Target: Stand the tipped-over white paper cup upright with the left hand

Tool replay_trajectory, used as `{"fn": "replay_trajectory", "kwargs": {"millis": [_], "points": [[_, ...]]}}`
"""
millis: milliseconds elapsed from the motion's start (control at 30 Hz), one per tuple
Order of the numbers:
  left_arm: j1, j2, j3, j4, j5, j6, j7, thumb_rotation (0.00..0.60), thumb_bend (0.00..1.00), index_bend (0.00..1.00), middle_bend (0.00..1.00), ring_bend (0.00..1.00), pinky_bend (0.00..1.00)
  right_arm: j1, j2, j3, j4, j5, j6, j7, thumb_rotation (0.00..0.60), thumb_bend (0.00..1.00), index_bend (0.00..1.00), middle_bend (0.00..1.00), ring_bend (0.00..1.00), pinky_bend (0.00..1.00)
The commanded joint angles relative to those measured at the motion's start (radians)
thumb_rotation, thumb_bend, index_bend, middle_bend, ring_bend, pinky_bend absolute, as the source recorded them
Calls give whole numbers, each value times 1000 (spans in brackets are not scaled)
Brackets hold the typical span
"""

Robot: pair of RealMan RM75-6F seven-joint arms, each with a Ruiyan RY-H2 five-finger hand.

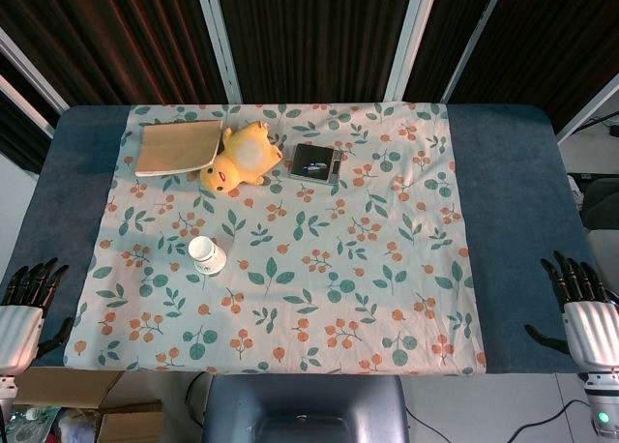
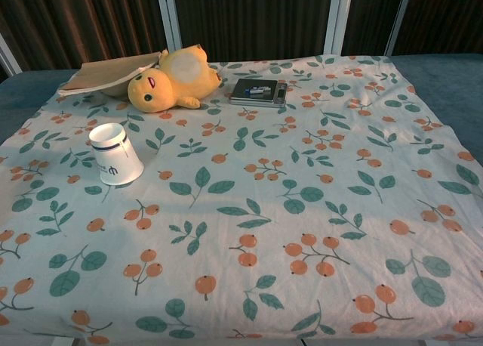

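Note:
The white paper cup (image 1: 207,254) (image 2: 115,154) stands upside down on the floral cloth (image 1: 387,269) at its left side, with one round end turned up. My left hand (image 1: 24,303) hovers at the table's left front edge, well left of the cup, fingers apart and holding nothing. My right hand (image 1: 585,303) sits at the right front edge, far from the cup, also with fingers apart and nothing in it. Neither hand shows in the chest view.
A yellow plush toy (image 1: 240,158) (image 2: 170,81) and a brown notebook (image 1: 179,145) (image 2: 106,72) lie behind the cup. A small dark device (image 1: 315,162) (image 2: 258,91) sits at back centre. A chair back (image 1: 305,409) stands at the front edge.

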Motion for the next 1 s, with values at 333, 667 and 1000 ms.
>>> {"fn": "replay_trajectory", "kwargs": {"millis": [333, 667, 1000], "points": [[6, 9, -19, -13, 27, -21, 11, 600, 354, 0, 0, 0, 0, -4, 0, 1, -4, 0, 9, 0, 600, 0, 0, 0, 0, 0], [-123, 54, -66, -256, 165, -122, 406, 600, 355, 0, 0, 0, 0, -4, 4, -4, -15, -2, 4, -12, 600, 0, 0, 0, 0, 0], [-357, -96, -213, -441, -38, -477, 1075, 600, 359, 0, 0, 0, 0, -19, 25, -4, -24, -7, 32, 25, 600, 0, 0, 0, 0, 0]]}}
